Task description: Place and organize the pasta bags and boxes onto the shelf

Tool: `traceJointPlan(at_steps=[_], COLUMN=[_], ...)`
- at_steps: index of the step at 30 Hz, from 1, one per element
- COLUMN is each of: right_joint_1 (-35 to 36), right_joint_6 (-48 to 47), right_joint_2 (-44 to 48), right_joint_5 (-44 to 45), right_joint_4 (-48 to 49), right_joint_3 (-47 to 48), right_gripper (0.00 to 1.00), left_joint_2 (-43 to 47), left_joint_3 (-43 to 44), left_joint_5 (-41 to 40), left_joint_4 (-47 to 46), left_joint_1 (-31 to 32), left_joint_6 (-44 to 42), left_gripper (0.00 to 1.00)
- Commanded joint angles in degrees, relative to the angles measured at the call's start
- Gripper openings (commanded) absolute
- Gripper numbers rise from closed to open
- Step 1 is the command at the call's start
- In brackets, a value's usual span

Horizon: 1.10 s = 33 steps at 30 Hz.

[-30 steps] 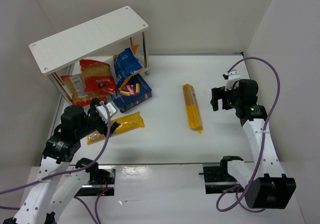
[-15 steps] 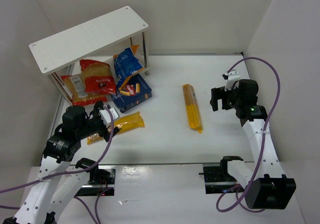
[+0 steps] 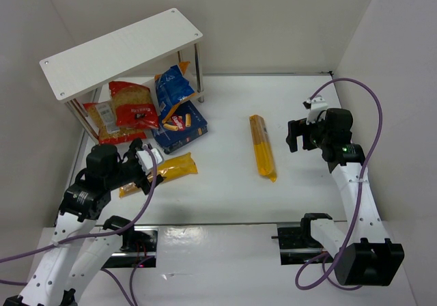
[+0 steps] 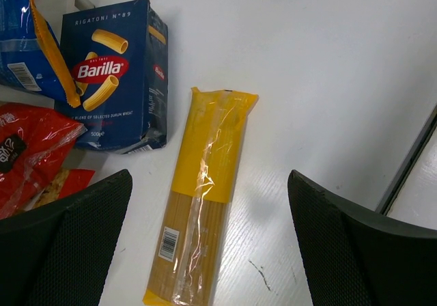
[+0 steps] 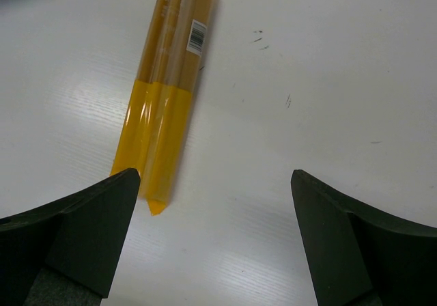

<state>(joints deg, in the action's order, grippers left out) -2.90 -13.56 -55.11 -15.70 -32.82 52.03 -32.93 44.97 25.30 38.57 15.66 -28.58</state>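
Plainly, neither arm holds anything yet: the left gripper (image 4: 210, 183) hangs with its fingers spread wide over one long yellow bag (image 4: 205, 210), and the right gripper (image 5: 215, 183) is just as widely spread above the bare table (image 3: 300, 101), with the other yellow bag (image 5: 167, 94) lying off towards its left finger rather than between the two. The blue box (image 4: 113, 74) lies flat on the table just beside the far end of the left-hand bag, the blue bag (image 3: 171, 91) leans over it, and the red bag (image 3: 133, 108) sits under the top board of the shelf (image 3: 119, 50), whose top is bare. Most of the sorting looks undone. The main risk, I think, is the left finger landing on the box corner or the red bag as it drops, since both sit close to it. The plastic looks slick, so a pinch could slide, and a long thin bag held at one spot may droop and catch a shelf leg. Feeding it underneath could also shove the packs already crowded there.
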Motion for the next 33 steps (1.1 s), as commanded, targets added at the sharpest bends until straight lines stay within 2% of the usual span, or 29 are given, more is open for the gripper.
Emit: traceJointPlan(at_steps=[1, 33], right_joint_1=[-0.3, -0.3], right_joint_6=[-0.7, -0.7], right_joint_2=[1.1, -0.6], right_joint_5=[-0.6, -1.2], right_joint_4=[1.4, 1.4], right_joint_3=[-0.1, -0.1], right_gripper=[1.00, 1.00], left_joint_2=[0.0, -0.6], left_joint_3=[0.5, 0.5], left_joint_5=[1.8, -0.6], left_joint_4=[-0.6, -1.8], left_joint_1=[-0.4, -0.4], left_joint_6=[-1.2, 1.4], left_gripper=[1.00, 1.00])
